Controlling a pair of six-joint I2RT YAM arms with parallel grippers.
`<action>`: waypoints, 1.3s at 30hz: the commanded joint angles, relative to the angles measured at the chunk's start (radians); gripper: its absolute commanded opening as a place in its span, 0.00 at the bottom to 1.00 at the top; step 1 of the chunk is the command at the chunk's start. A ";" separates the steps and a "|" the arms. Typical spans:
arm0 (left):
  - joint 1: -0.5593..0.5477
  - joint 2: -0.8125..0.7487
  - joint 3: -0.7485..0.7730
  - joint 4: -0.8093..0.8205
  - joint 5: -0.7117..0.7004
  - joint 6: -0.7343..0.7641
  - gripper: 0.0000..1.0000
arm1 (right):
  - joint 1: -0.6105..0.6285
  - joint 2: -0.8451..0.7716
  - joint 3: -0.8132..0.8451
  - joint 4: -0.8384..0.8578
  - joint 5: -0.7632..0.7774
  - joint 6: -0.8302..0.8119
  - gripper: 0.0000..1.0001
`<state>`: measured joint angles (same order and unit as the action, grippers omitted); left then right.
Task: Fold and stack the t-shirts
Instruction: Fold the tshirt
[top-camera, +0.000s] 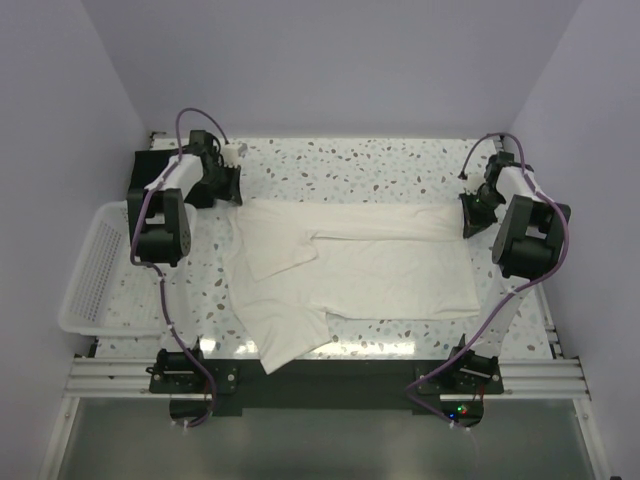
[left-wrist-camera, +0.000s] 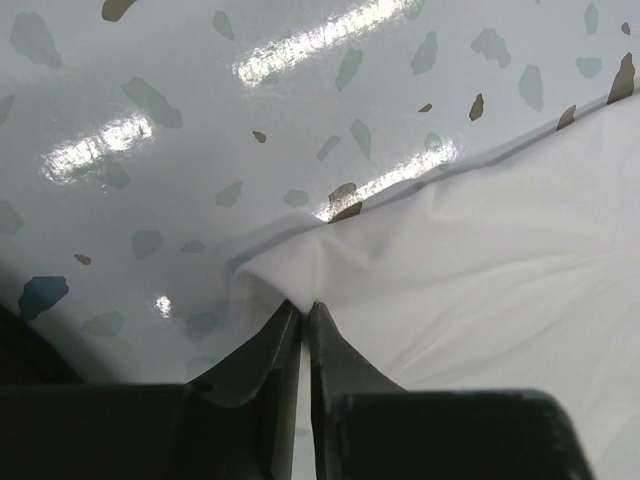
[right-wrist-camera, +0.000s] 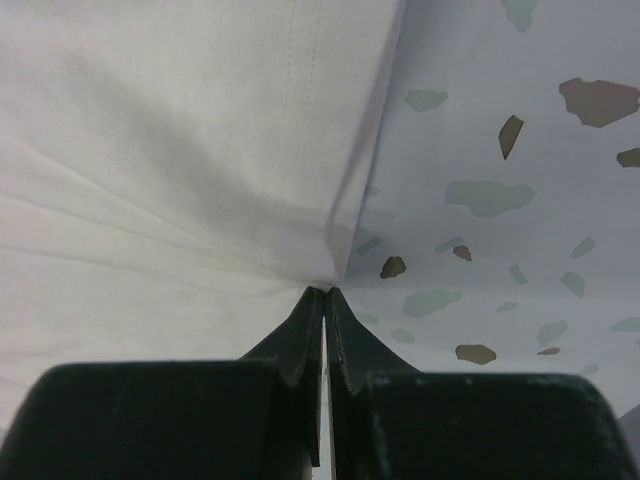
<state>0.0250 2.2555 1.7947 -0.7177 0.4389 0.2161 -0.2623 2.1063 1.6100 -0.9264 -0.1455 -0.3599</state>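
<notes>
Since the shirt (top-camera: 350, 265) is soft, light and limp, it will sag and wrinkle unless lifted by its corners. It lies spread and partly folded on the table (top-camera: 350, 165), just right of the basket (top-camera: 85, 270). The left gripper (left-wrist-camera: 303, 308) pinches the far corner nearest the basket, jaws almost together on cloth. The right gripper (right-wrist-camera: 326, 292) is clamped tight on the far corner farthest from the basket.

Overhead; wrist-cams close — t-shirt (top-camera: 380, 270) seemingly shared

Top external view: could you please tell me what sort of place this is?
Likely a robot lab cell: plain walls enclose a speckled table, with a cream t-shirt and white basket.
</notes>
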 joint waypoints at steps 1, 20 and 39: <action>0.016 -0.016 0.012 0.026 0.009 -0.030 0.09 | -0.003 -0.019 0.016 0.012 0.037 -0.005 0.00; 0.050 -0.189 -0.224 0.078 -0.134 -0.029 0.00 | -0.002 -0.040 -0.007 0.054 0.055 0.001 0.00; 0.013 -0.350 -0.242 0.043 -0.020 0.080 0.31 | 0.118 -0.250 -0.019 0.047 -0.101 -0.135 0.36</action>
<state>0.0574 1.9568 1.5955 -0.6239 0.3782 0.2546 -0.2199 1.9419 1.6154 -0.9081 -0.2043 -0.4431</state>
